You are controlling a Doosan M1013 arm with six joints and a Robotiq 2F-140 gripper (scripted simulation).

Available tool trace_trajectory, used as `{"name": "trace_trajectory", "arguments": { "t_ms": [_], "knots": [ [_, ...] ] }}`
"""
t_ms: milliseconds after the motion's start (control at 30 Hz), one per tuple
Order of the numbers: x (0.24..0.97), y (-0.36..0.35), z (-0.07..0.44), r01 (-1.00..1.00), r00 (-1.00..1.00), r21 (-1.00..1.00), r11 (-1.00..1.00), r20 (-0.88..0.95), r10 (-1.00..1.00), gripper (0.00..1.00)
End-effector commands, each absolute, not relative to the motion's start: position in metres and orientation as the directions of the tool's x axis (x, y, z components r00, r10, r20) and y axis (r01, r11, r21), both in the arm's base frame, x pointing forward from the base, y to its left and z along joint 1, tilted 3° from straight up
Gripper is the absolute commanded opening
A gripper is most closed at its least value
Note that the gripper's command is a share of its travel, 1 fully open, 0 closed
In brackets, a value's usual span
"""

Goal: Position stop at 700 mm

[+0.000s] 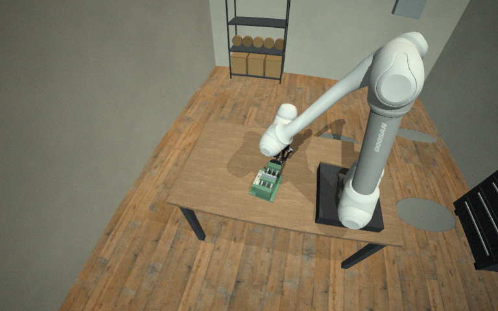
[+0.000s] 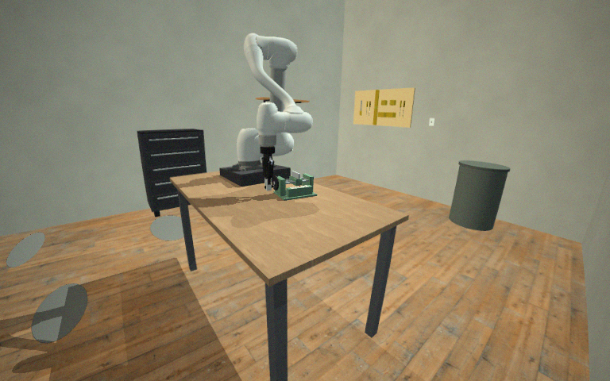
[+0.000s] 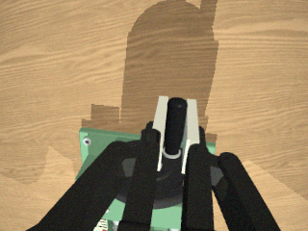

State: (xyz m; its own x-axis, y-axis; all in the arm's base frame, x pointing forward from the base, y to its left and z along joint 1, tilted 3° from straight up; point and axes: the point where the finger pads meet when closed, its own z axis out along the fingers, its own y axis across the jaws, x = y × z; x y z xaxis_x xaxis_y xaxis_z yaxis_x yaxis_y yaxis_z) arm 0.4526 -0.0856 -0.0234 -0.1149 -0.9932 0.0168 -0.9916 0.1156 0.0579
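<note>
— Since the gripper [image 1: 281, 160] [image 2: 268, 187] [image 3: 176, 112] is closed on the black crank knob [image 3: 176, 122], what worries you most?

— Slipping off. Both pale fingertips flank the knob, but its end shows between them, so a path that strays from the wheel's circle could drag them along it or pull it free.

— And the handwheel itself?

— It sits at the end of the green stop fixture [image 1: 262, 192] [image 2: 299, 191], facing the gripper. In the wrist view the dark wheel [image 3: 149, 196] lies partly behind the fingers. If they swing too close, I'd expect a knuckle to rub the wheel or the green end plate [image 3: 98, 140].

— Could the setting go wrong too?

— Easily. The scale is too small to read, so I can't tell how near 700 mm the stop is. Turning too far would overshoot, and a jerky release could nudge the wheel afterwards.

— Would the fixture shift?

— I can't see how it is fastened; if it is loose, a sideways pull might slide it on the tabletop [image 1: 216, 161] [image 2: 333, 225].

— How much room is there around it?

— The fixture stands well inside the tabletop's edges, with the arm's black base [image 1: 325, 205] [image 2: 245, 178] well apart. On the wheel's outer side I see bare wood, so backing away there looks easiest, once the fingers open. Low down, the wood limits the crank's bottom swing.
</note>
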Motion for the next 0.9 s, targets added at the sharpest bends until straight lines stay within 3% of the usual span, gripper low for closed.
{"name": "trace_trajectory", "arguments": {
  "t_ms": [0,867],
  "knots": [
    [0.450,-0.085,-0.021,-0.992,-0.115,0.058,0.116,0.016,-0.993,0.04],
    [0.449,-0.084,0.015,-0.992,-0.115,0.058,0.116,0.016,-0.993,0.04]
  ]
}}
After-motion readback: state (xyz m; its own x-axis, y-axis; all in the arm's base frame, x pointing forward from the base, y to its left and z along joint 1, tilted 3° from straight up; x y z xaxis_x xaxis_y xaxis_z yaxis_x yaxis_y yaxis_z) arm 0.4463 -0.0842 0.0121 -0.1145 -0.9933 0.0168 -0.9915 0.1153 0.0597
